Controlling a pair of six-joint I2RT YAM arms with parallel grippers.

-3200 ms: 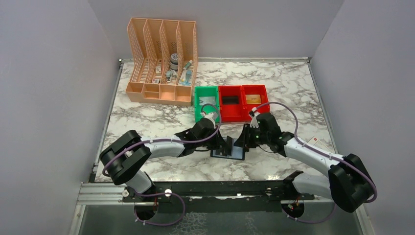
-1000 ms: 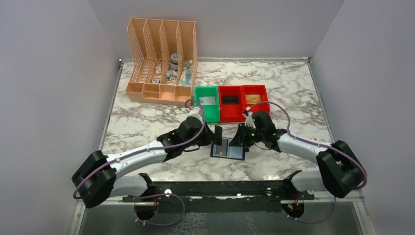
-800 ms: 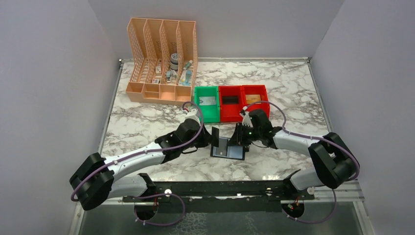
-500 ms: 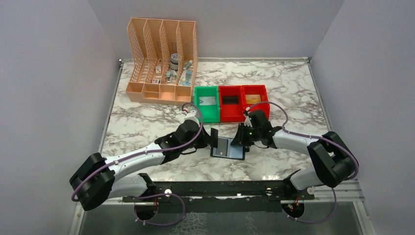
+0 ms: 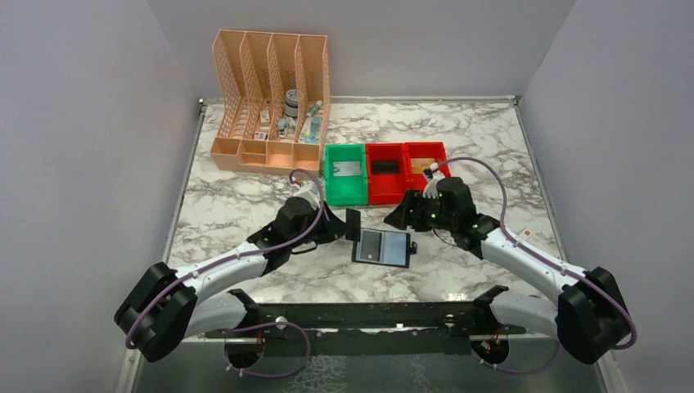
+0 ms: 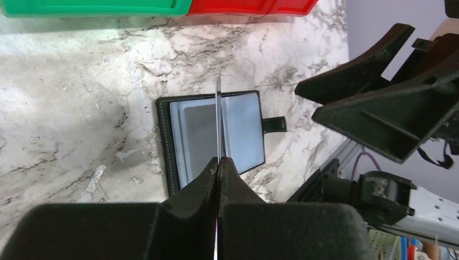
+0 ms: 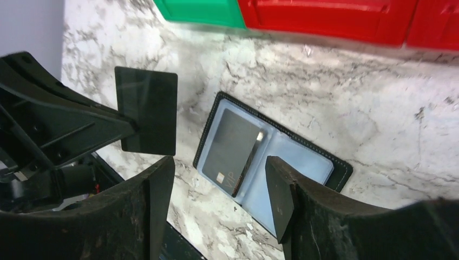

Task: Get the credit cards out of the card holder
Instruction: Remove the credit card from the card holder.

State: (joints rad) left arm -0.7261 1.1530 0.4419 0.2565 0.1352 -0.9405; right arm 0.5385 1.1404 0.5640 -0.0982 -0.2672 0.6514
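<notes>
Overhead, the left hand (image 5: 342, 228) is clamped on a dark credit card (image 5: 353, 221) held upright just left of the card holder (image 5: 381, 247). The holder lies open and flat on the tabletop (image 5: 245, 205), clear of both hands. The right hand (image 5: 399, 218) hovers near the holder's far right corner; its gap cannot be read from this angle. Small items in the peach lattice organizer (image 5: 270, 102) are too small to identify, as are the contents of the green bin (image 5: 344, 173) and two red bins (image 5: 407, 170). The surface is white marble with grey veining, closed in by plain grey walls (image 5: 82, 123).

At the left wrist, the card (image 6: 218, 119) shows edge-on as a thin line, so its face is hidden. The fingers (image 6: 208, 179) are pressed together on its lower edge. Below lies the holder (image 6: 216, 138), black with a stitched border, pale blue-grey pockets and a small side tab (image 6: 274, 124). The bins are cut off at the top edge.

At the right wrist, the right hand (image 7: 217, 162) stands with its fingers (image 7: 279, 189) apart and nothing between them. The held card (image 7: 146, 111) is a plain, glossy dark rectangle. A second card (image 7: 230, 143) sits in the holder's (image 7: 303, 162) left pocket; a slanted thin strip beside it cannot be made out.
</notes>
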